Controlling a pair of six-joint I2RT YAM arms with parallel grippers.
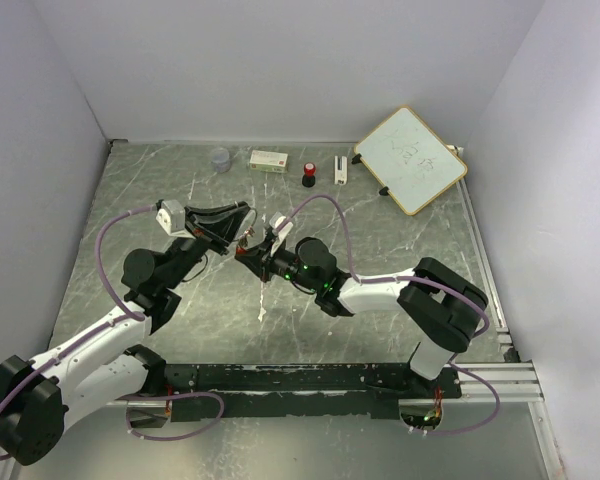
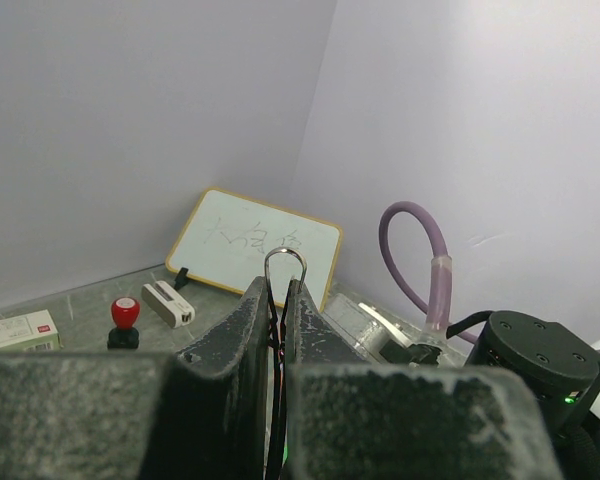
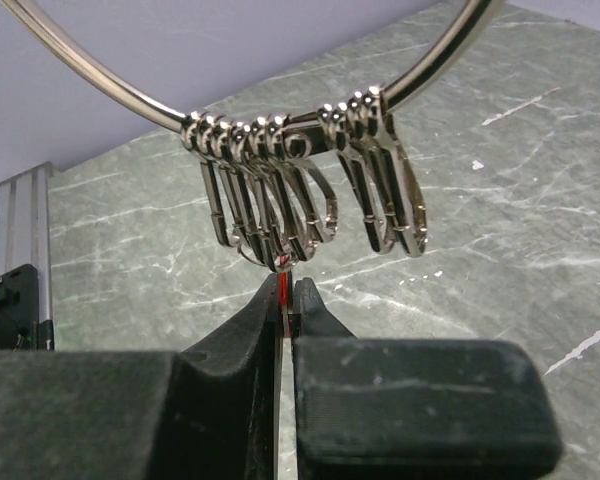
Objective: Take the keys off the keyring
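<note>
Right wrist view: the right tool [image 3: 283,297], pressed together, pinches the red key [image 3: 281,284], which hangs straight down from the keyring [image 3: 300,125] arching just above, while the left tool [image 2: 278,300] pinches the ring's wire, both above the worktop [image 3: 480,220].

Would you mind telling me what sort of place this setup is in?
Probably a lab robot test cell: plain white walls box in a marble-patterned table, with a small whiteboard propped at the back.
</note>
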